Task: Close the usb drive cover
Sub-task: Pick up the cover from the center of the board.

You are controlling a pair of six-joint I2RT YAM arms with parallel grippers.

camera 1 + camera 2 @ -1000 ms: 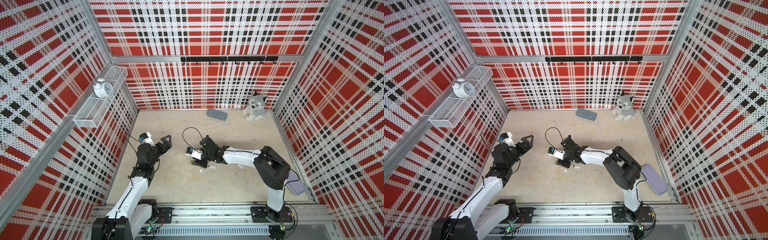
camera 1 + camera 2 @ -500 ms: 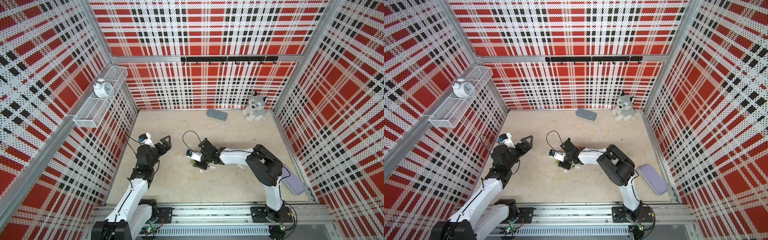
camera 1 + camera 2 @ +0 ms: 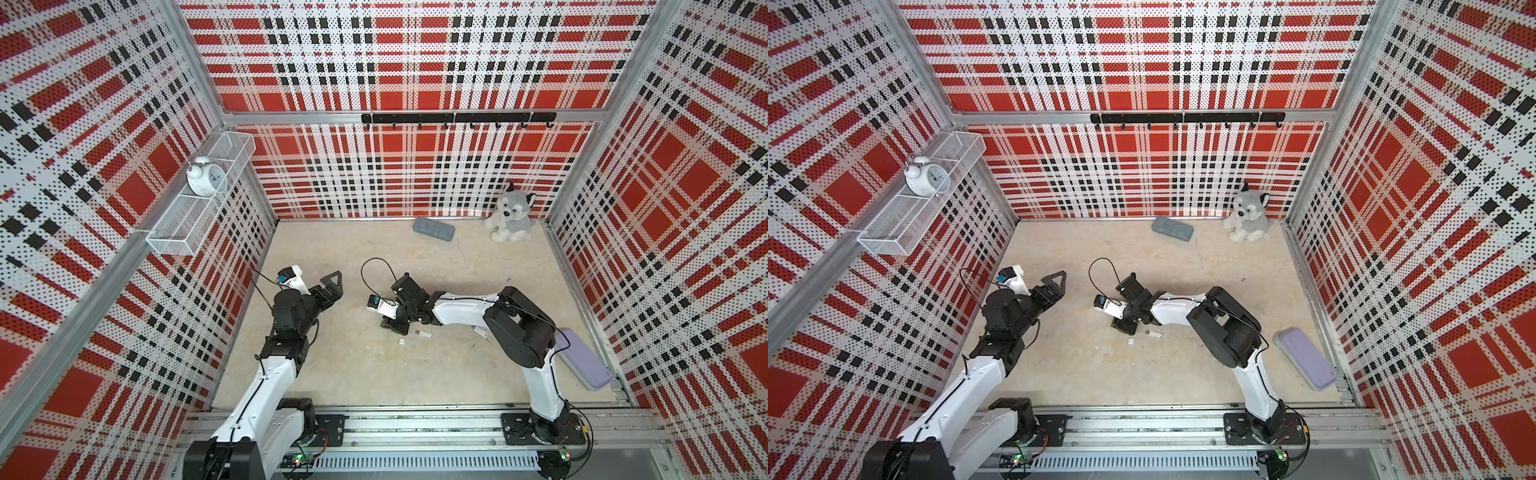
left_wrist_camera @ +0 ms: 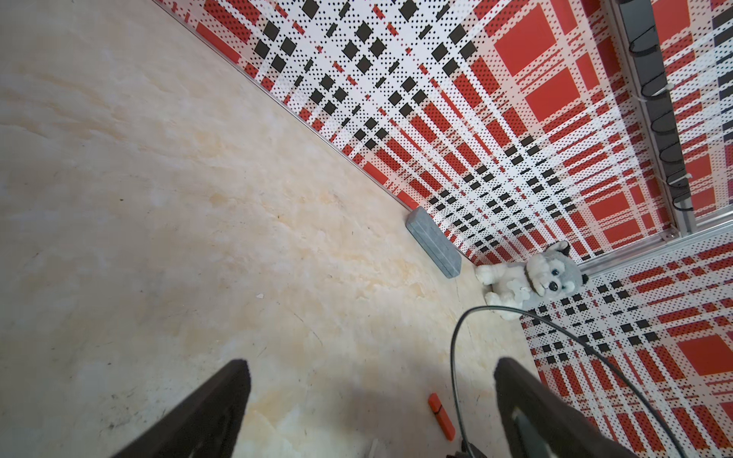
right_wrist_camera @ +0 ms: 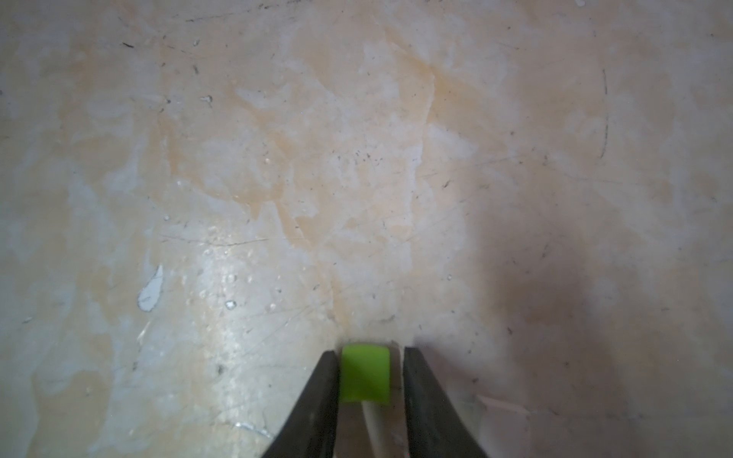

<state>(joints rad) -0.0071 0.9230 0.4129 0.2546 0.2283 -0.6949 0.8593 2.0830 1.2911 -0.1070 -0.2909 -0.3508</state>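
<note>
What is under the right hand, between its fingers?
A small green piece sits between the fingers of the right hand, with a gap on one side. A white part runs back from it, mostly hidden. In both top views the hand mostly covers it.

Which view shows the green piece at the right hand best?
The right wrist view: the green piece appears large between the fingers of the right hand. In both top views the hand mostly hides it; the left wrist view lacks it.
</note>
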